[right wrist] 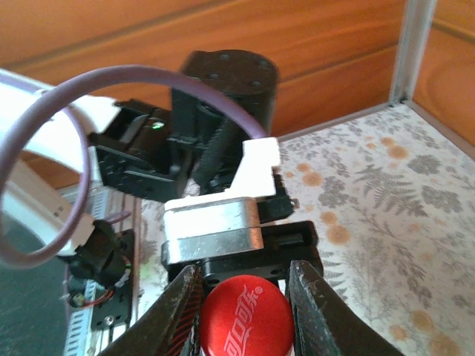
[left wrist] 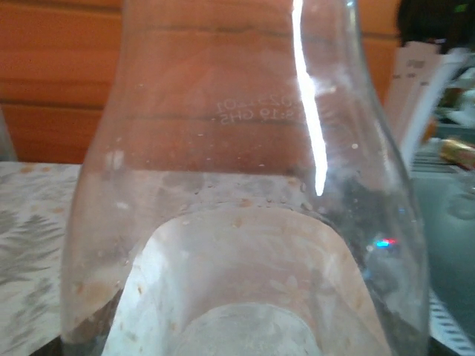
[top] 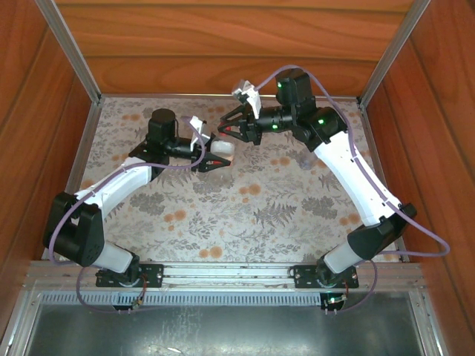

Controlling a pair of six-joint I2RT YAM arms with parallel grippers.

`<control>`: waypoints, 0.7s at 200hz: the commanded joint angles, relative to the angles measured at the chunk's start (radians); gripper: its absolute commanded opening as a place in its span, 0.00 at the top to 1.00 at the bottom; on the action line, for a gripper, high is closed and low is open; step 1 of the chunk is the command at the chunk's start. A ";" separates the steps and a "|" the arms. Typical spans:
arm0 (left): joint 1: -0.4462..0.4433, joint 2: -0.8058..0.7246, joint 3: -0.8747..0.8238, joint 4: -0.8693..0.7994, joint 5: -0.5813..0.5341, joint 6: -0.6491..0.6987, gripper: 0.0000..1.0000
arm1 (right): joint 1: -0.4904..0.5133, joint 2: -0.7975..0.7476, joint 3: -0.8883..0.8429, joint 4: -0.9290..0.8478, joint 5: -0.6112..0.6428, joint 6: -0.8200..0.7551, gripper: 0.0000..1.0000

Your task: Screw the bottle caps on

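- My right gripper (right wrist: 245,291) has its fingers (right wrist: 183,311) set against opposite sides of the red cap (right wrist: 245,320). I read that as clamped on the cap, whose printed top faces my wrist camera.
- From above, this gripper (top: 232,127) hangs over the far middle of the table (top: 252,222), aimed left and slightly nearward.
- Just near and left of it, my left gripper (top: 210,159) is closed round the bottle (top: 224,152). In the left wrist view its clear body (left wrist: 237,185) sits right up against the lens.
- The neck is hidden, so I cannot tell whether the cap already rests on it.
- My judgement is that this is the first cap, gripped at or near the mouth, with the threading not yet done.
- The next move needs the left grip rigid and the cap square to the neck. Then I press lightly and roll my right wrist to catch the thread, because a tilted start would cross-thread.
- A faint clear shape (top: 303,159) lies on the table to the right, possibly the second bottle.
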 commanded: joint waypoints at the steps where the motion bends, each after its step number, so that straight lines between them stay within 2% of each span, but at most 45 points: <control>1: -0.008 -0.002 0.028 0.017 -0.326 0.038 0.47 | 0.013 0.009 -0.033 0.109 0.255 0.195 1.00; 38: -0.064 0.029 0.062 0.034 -0.759 0.134 0.47 | 0.102 0.034 -0.120 0.218 0.774 0.435 1.00; 48: -0.085 0.045 0.065 0.045 -0.863 0.165 0.48 | 0.122 0.043 -0.157 0.260 0.881 0.512 1.00; 60: -0.103 0.059 0.069 0.054 -0.936 0.197 0.49 | 0.143 0.061 -0.172 0.280 0.983 0.582 1.00; 75: -0.121 0.064 0.069 0.056 -0.986 0.226 0.49 | 0.149 0.100 -0.131 0.230 1.047 0.636 1.00; 97: -0.132 0.063 0.049 0.054 -0.976 0.243 0.51 | 0.147 0.155 -0.060 0.158 1.056 0.648 0.99; 114: -0.115 0.065 0.024 0.052 -0.913 0.214 0.52 | 0.135 0.137 -0.069 0.183 1.004 0.616 0.93; 120: -0.104 0.061 0.017 0.052 -0.890 0.193 0.52 | 0.128 0.119 -0.091 0.226 0.957 0.588 0.87; 140: -0.051 0.051 -0.002 0.053 -0.684 0.141 0.52 | 0.108 0.017 -0.183 0.406 0.815 0.439 0.59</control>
